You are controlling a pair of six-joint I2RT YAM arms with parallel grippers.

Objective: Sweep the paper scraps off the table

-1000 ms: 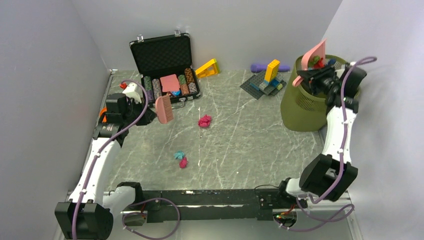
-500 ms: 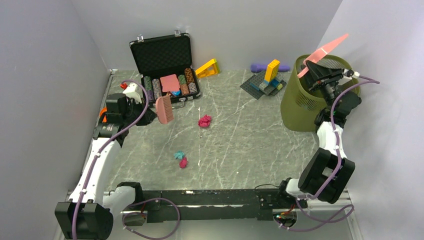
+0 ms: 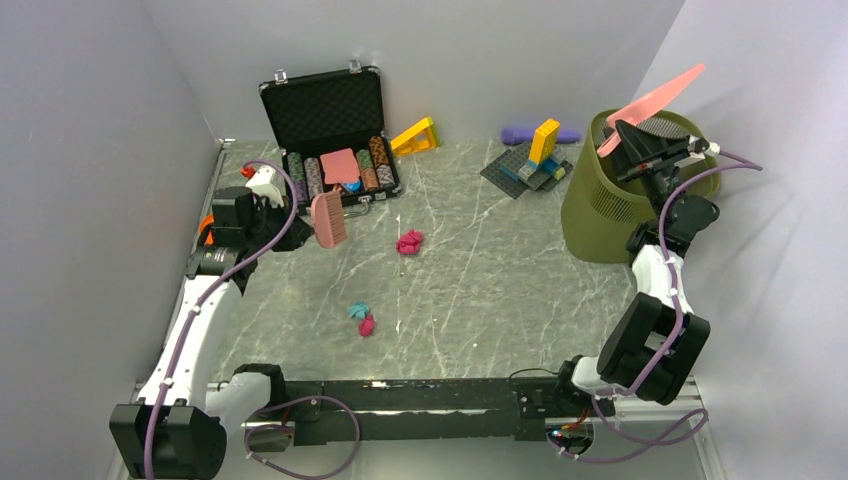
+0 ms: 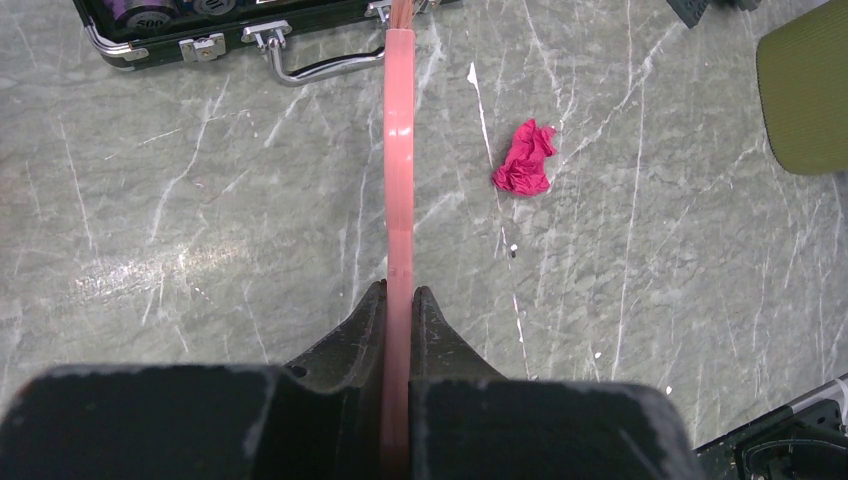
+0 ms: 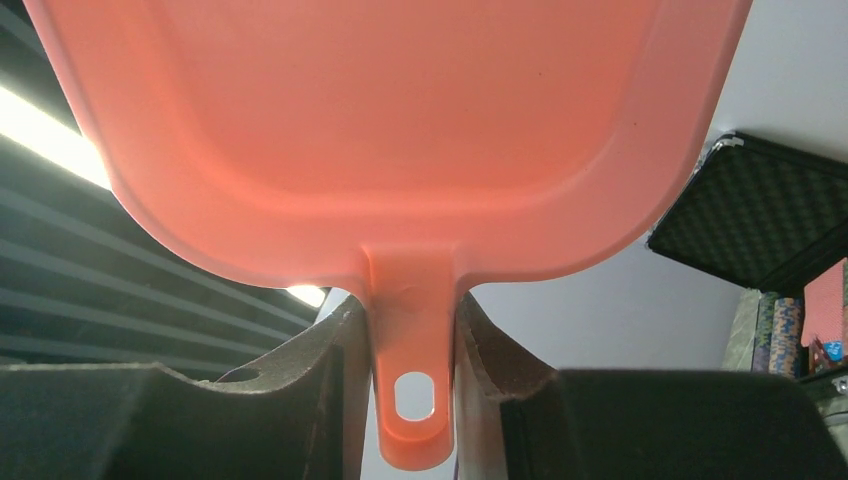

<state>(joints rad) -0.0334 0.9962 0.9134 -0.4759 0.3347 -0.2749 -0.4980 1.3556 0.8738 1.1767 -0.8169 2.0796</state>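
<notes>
Right gripper [image 5: 408,320] clamps dustpan [image 5: 400,130] over bin [image 3: 600,215]; left gripper [image 4: 399,292] clamps brush [image 4: 399,150]. We set the dustpan flat at 3 o'clock of magenta scrap [image 4: 524,158], sweep from 9 o'clock.

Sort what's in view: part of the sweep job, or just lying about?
Job: magenta paper scrap, teal-and-magenta scraps, pink brush, pink dustpan, green bin, table.
Lying about: poker chip case, yellow block, block build, purple object.

Number 500, on purple poker chip [image 4: 150,14]
</notes>
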